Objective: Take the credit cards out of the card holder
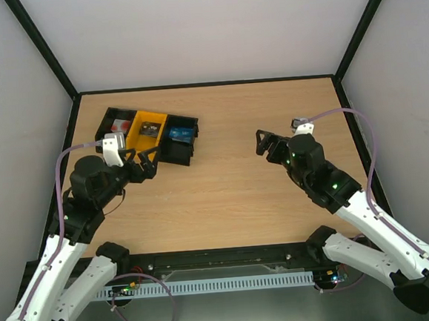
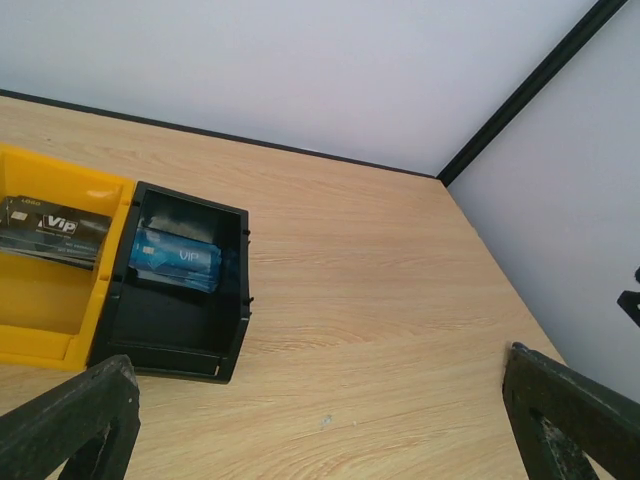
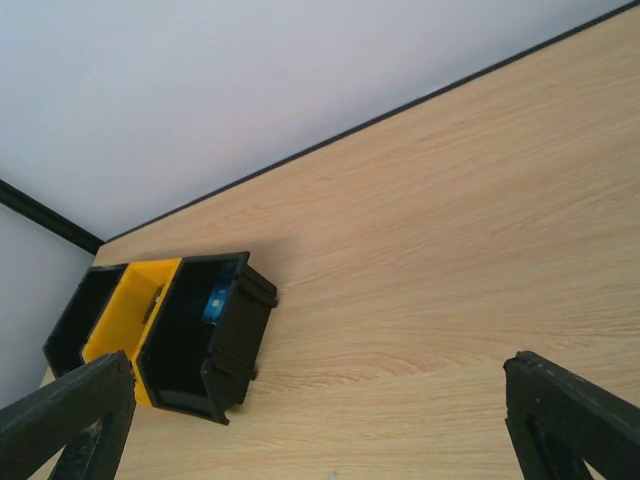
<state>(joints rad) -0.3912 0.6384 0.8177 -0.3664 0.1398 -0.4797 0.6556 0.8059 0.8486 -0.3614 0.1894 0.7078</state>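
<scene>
**Op:** Fig. ref – where's the target?

**Tutor:** Take the yellow bin (image 2: 45,310) as your landmark. The blue credit card (image 2: 175,258) lies in the R black bin (image 2: 235,290), which touches the yellow bin's R wall. The card sits low, toward the back. A dark flat "ViP" item (image 2: 55,230) rests inside the yellow bin itself. You can't tell from these views whether it is a card or the card holder, nor whether the blue card is seated in a holder. The L black bin (image 1: 110,113), on the yellow bin's other side, holds a red-and-white item (image 1: 119,125); not yours.

**Op:** Pincers?

**Tutor:** L gripper (image 1: 146,164) hovers just on the near side of the yellow bin, jaws at full spread, nothing btwn them. R gripper (image 1: 267,143) hangs well to the R of the yellow bin over bare table (image 1: 224,182), equally wide and empty.

**Op:** Why so?

**Tutor:** Judgement only. Bin walls block a side approach, so you'd prob. come from above. The L arm is nearest and likely makes the reach. The R stays wide for the second grip, since one pincer must steady the holder while the other pulls a card.
</scene>
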